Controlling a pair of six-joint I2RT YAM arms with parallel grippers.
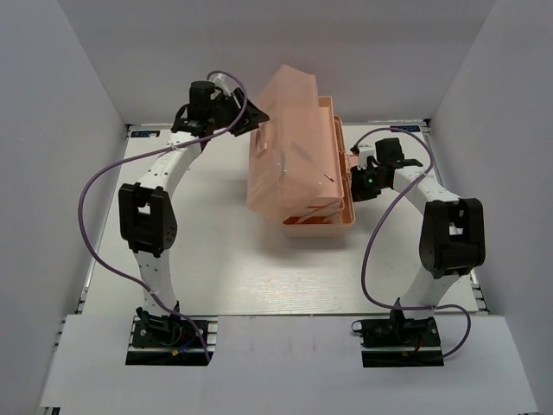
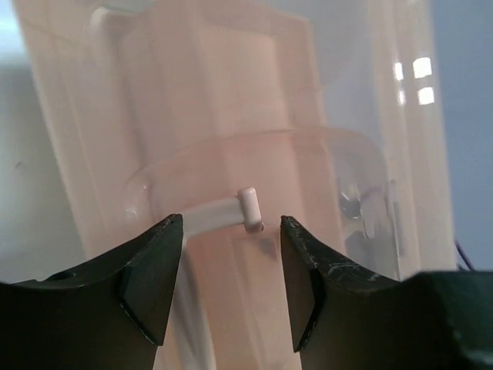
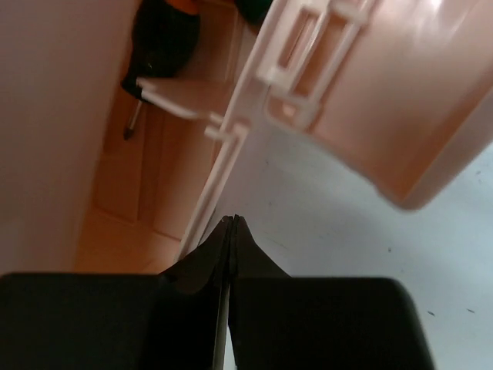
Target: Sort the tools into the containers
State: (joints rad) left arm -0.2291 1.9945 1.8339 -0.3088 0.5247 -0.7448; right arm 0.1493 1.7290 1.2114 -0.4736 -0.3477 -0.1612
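Note:
The salmon-pink toolbox [image 1: 321, 221] stands mid-table with its lid [image 1: 289, 130] tilted up and to the left. My left gripper [image 1: 251, 117] is at the lid's far left edge. In the left wrist view it [image 2: 231, 254] is open, its fingers either side of the lid's pale pink carry handle without touching it. My right gripper [image 1: 357, 179] is at the box's right side, shut and empty [image 3: 233, 220], just above the table beside the box wall. A dark-handled screwdriver [image 3: 160, 48] lies inside a compartment, tip down. Of the other tools, only part of a green one shows.
White walls close in the table [image 1: 259, 277] at the left, back and right. A fold-out tray corner [image 3: 400, 100] hangs over the table just beyond my right fingertips. The pink edge of the box wall runs down to them. Purple cables loop beside both arms.

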